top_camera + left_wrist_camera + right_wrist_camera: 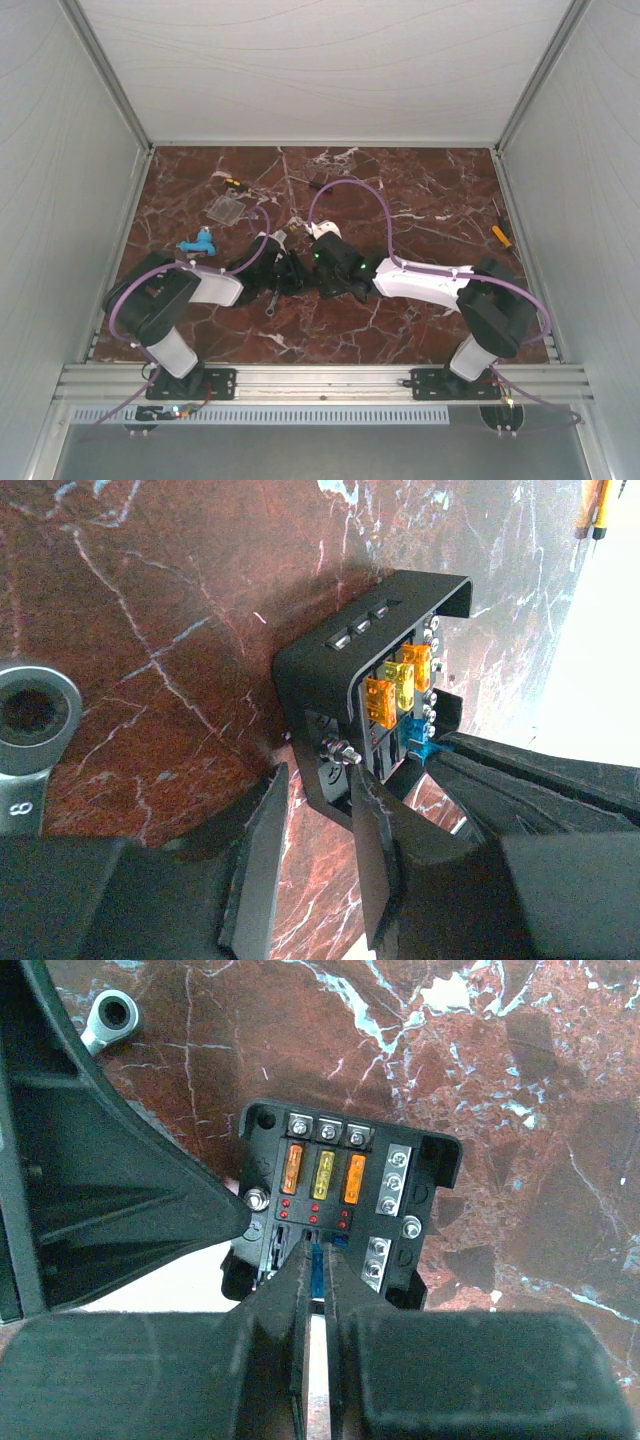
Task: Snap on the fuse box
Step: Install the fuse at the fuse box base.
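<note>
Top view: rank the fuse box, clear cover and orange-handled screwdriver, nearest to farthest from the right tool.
1. fuse box, centre, at the tips of the right tool, which pinches a blue fuse.
2. clear cover, back left.
3. orange-handled screwdriver, far right edge.

A robot test cell is showing: white panel walls (pixel 60 150) enclosing a marble-patterned desk (pixel 420 190), aluminium rail (pixel 320 380) carrying the arms.

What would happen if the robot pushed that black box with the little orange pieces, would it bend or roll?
Probably neither. The fuse box looks like hard moulded plastic with metal screws, so it should stay stiff. Its flat, squarish shape suggests sliding on the smooth marble table rather than rolling, and it looks fairly light.
</note>
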Robot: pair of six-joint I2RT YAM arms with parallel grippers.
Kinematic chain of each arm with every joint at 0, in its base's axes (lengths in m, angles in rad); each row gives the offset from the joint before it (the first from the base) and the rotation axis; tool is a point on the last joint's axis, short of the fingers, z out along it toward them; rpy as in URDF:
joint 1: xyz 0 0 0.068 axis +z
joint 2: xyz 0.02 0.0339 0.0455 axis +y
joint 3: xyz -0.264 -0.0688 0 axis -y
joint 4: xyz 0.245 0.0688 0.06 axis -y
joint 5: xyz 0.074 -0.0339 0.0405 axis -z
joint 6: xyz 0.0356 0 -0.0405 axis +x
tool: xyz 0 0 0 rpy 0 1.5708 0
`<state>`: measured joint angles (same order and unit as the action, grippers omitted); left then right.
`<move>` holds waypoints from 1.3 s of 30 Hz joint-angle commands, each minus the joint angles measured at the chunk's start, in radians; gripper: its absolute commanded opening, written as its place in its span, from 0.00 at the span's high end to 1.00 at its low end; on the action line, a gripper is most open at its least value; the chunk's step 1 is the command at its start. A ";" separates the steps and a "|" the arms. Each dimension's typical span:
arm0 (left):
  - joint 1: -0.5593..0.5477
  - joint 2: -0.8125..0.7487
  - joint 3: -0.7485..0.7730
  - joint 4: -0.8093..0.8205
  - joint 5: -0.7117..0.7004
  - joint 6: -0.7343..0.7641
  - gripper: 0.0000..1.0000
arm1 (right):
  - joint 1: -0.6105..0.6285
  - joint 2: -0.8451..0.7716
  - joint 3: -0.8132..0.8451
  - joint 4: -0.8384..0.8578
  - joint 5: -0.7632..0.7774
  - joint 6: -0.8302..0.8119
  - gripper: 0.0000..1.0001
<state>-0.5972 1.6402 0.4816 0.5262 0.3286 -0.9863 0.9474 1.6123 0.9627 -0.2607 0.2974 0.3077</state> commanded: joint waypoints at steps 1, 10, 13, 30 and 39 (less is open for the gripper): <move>0.003 0.006 -0.008 0.052 -0.007 -0.020 0.68 | 0.007 0.017 0.021 -0.020 0.044 0.051 1.00; 0.003 0.007 -0.012 0.062 -0.004 -0.025 0.68 | 0.009 0.035 0.015 -0.001 0.032 0.081 1.00; 0.002 0.007 -0.012 0.064 -0.003 -0.025 0.68 | 0.011 0.041 0.019 -0.002 0.025 0.088 1.00; 0.002 0.007 -0.013 0.067 -0.001 -0.031 0.68 | 0.029 0.008 0.027 -0.016 0.062 0.109 1.00; 0.002 0.012 -0.015 0.072 0.000 -0.034 0.68 | 0.034 0.001 0.022 -0.015 0.082 0.118 1.00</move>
<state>-0.5972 1.6409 0.4664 0.5446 0.3290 -1.0073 0.9703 1.6314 0.9665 -0.2756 0.3553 0.3939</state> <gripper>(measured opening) 0.317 0.009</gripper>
